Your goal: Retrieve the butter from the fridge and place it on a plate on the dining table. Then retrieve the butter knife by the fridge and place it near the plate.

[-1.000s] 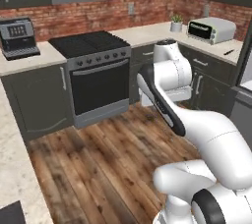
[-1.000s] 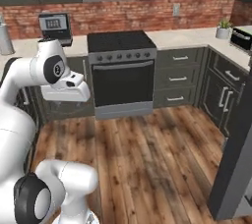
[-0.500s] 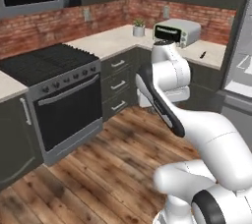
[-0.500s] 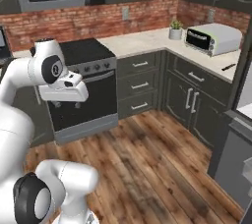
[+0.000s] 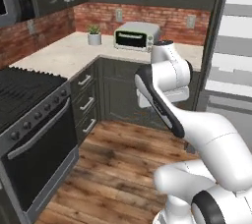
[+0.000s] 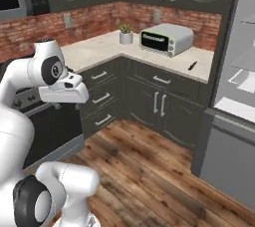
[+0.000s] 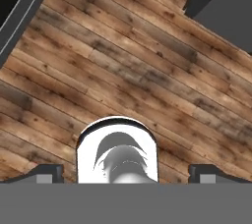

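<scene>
1. I am holding my gripper (image 7: 125,171) fully open and empty; its 2 dark fingertips (image 7: 42,173) are sitting wide apart at the bottom of the hand view, looking straight down at the wooden floor (image 7: 123,70).
2. I am seeing the fridge (image 6: 234,96) at about 3 o'clock from my hand in the right base view, standing open, with its white shelves showing. In the left base view it is lying at about 2 o'clock.
3. I cannot make out the butter on those shelves, so I am only judging that it is inside.
4. I am seeing the butter knife (image 6: 192,65) as a slim black sliver on the counter (image 6: 99,47), just beside the fridge, at about 2 o'clock from my hand. Its long axis is running roughly from 1 o'clock to 7 o'clock.
5. I am judging that my next move is reaching toward the fridge, since my hand is well apart from it.
6. I am counting 1 fridge, 1 butter knife, 1 toaster oven (image 6: 166,39) and 1 potted plant (image 6: 125,33).
</scene>
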You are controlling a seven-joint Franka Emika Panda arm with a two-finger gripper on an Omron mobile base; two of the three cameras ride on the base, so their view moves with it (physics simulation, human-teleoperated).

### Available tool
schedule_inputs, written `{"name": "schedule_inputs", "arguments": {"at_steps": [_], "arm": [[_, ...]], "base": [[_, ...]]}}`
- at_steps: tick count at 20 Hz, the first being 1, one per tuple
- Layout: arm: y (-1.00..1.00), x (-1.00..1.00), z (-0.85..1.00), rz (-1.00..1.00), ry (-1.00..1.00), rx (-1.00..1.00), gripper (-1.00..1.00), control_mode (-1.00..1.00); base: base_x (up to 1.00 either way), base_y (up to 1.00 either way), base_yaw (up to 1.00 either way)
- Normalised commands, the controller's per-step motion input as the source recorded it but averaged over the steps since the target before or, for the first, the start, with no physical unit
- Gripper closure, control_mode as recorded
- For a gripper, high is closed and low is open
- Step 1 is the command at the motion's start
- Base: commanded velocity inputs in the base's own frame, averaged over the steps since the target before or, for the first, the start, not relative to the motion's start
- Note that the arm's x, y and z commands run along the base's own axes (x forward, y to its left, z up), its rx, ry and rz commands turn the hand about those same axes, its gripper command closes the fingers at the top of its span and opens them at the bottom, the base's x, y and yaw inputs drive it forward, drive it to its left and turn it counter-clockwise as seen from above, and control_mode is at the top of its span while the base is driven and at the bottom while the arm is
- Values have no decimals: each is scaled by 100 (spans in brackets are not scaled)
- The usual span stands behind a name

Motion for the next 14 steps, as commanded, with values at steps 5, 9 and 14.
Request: {"name": "schedule_inputs", "arguments": {"at_steps": [5,9,14], "arm": [[0,0,0,0,0,0,-100,100],[0,0,0,0,0,0,-100,100],[0,0,0,0,0,0,-100,100]], "base": [[100,65,-66],[95,60,-72],[94,58,-72]]}}
